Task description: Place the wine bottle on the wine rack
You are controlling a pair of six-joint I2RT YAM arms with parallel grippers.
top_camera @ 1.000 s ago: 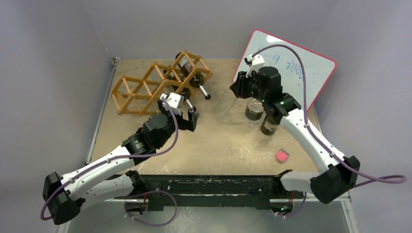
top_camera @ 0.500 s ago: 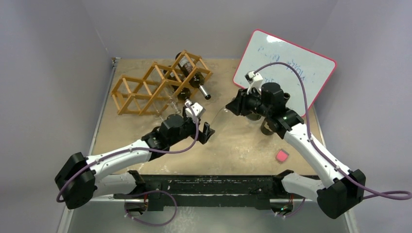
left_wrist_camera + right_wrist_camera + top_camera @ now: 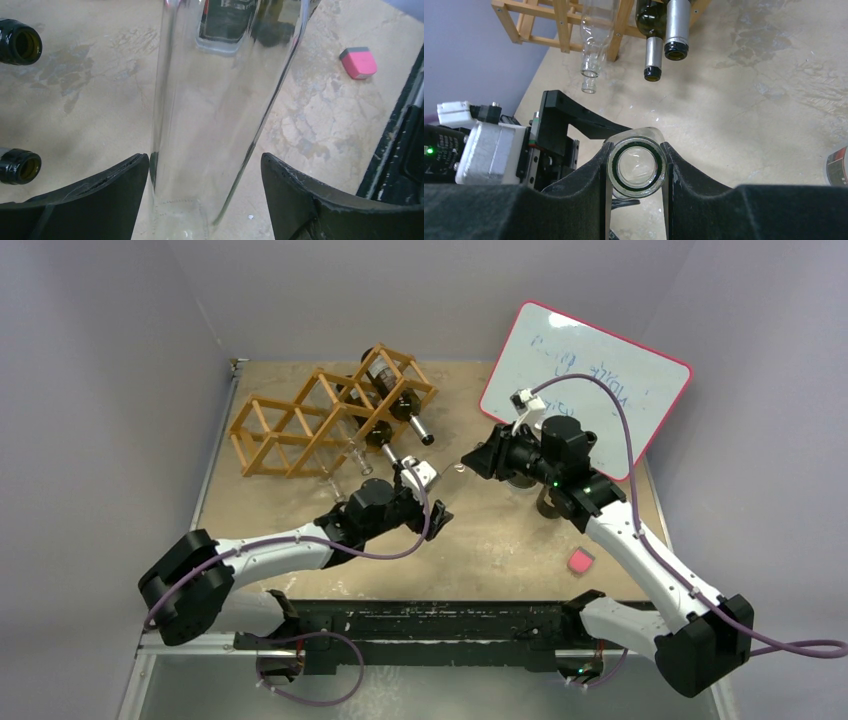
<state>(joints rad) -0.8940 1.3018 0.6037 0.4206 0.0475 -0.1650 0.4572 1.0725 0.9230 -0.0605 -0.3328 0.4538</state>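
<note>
At far left I see one wine rack [image 3: 300, 425], a light orange-brown lattice of thin slats with open square cells, set at an angle on the table [image 3: 480, 540]. I count four bottles lying in it: two clear bottles [image 3: 591, 67] and two dark bottles [image 3: 653, 52], their necks poking out toward the arms. Next, my left claw [image 3: 204, 165] stands apart, one finger on each side of the wine bottle [image 3: 220, 100]. That bottle is see-through glass and sits outside the rack, near its right end. My right claw [image 3: 636, 167] is clamped on its neck at the mouth. Further right I see one upright dark bottle [image 3: 548, 505] partly behind the right arm, one pink eraser [image 3: 579, 561] and one whiteboard [image 3: 585, 370].
</note>
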